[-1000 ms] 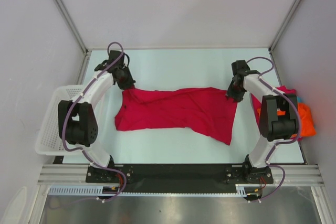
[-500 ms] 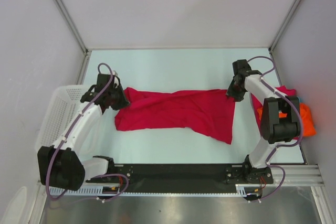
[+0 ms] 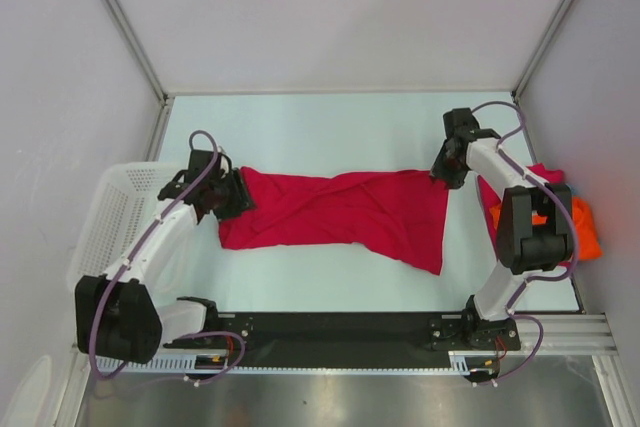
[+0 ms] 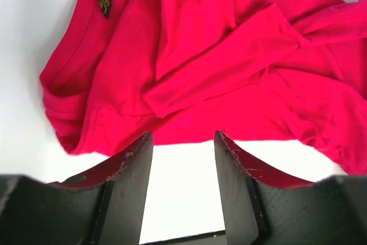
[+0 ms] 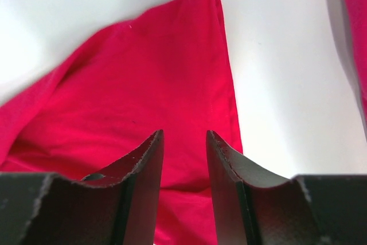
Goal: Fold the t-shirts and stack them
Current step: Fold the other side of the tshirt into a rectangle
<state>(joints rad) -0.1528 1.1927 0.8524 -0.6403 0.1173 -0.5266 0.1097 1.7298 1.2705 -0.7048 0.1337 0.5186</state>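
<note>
A crimson red t-shirt (image 3: 340,212) lies spread lengthwise across the middle of the table, rumpled, with its collar end to the left. My left gripper (image 3: 234,197) sits at that left end, open. In the left wrist view the left gripper (image 4: 183,139) has only white table between its fingers, and the red t-shirt (image 4: 218,55) lies just beyond the tips. My right gripper (image 3: 441,171) hovers at the shirt's far right corner. In the right wrist view the right gripper (image 5: 184,136) stands open over the red cloth (image 5: 143,84), which nothing pinches.
A white lattice basket (image 3: 105,227) hangs off the table's left edge beside the left arm. A pile of t-shirts, orange (image 3: 585,229) and pink (image 3: 545,175), lies at the right edge behind the right arm. Grey walls close in on three sides.
The left arm moved from the shirt's far left corner toward the front, then its jaws opened and let go of the cloth. The right gripper barely moved.
</note>
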